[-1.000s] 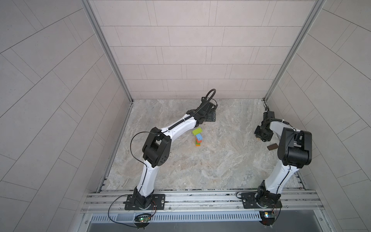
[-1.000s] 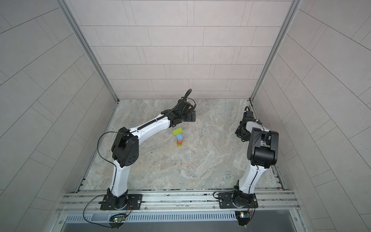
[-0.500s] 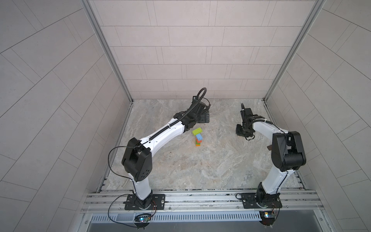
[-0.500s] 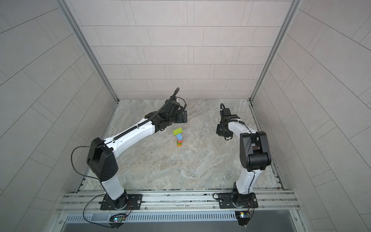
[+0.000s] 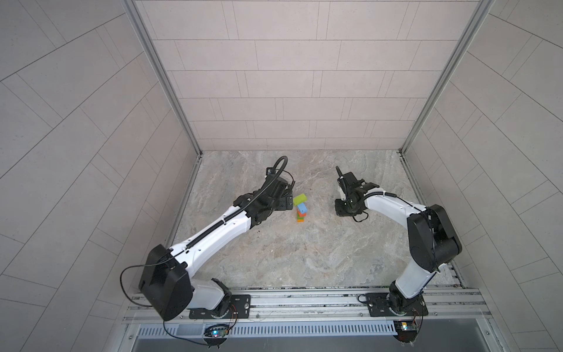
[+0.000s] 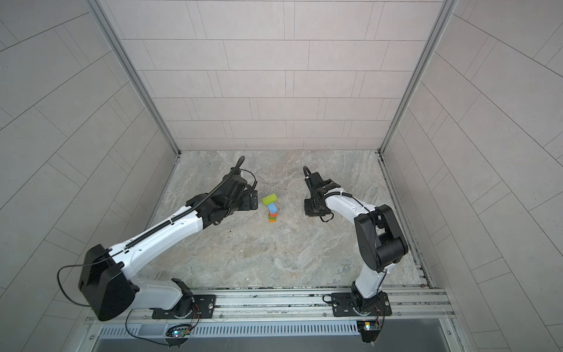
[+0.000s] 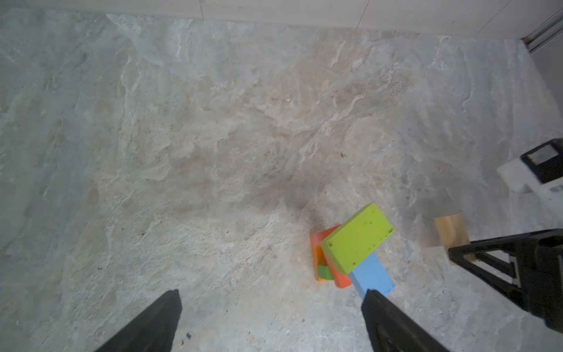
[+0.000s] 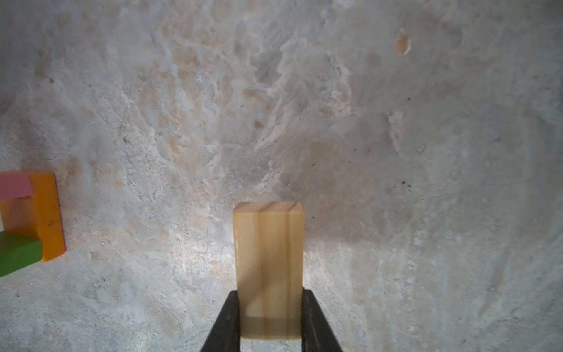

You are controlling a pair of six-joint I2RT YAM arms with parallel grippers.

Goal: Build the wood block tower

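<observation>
1. The tower (image 5: 301,209) stood on the stone-patterned tabletop (image 5: 304,259), between the two grippers in both top views and nearer the left one.
2. In the left wrist view its layers sat skewed one upon another. An orange block (image 7: 316,253) formed the base, a green block (image 7: 324,272) and a red-orange block (image 7: 339,275) lay above it, then a blue block (image 7: 373,275). A lime block (image 7: 357,239) lay uppermost, turned across the blue.
3. Left gripper (image 7: 271,295): jaws spread wide, nothing between them. One fingertip (image 7: 373,300) overlapped the blue block's corner in the picture; contact could not be determined.
4. Right gripper (image 8: 270,294): jaws drawn in narrowly on a tan block (image 8: 268,250), clamping its two long sides. Most of the block projected beyond the fingertips.
5. In the left wrist view the tan block was apart from the tower, with bare tabletop between them.
</observation>
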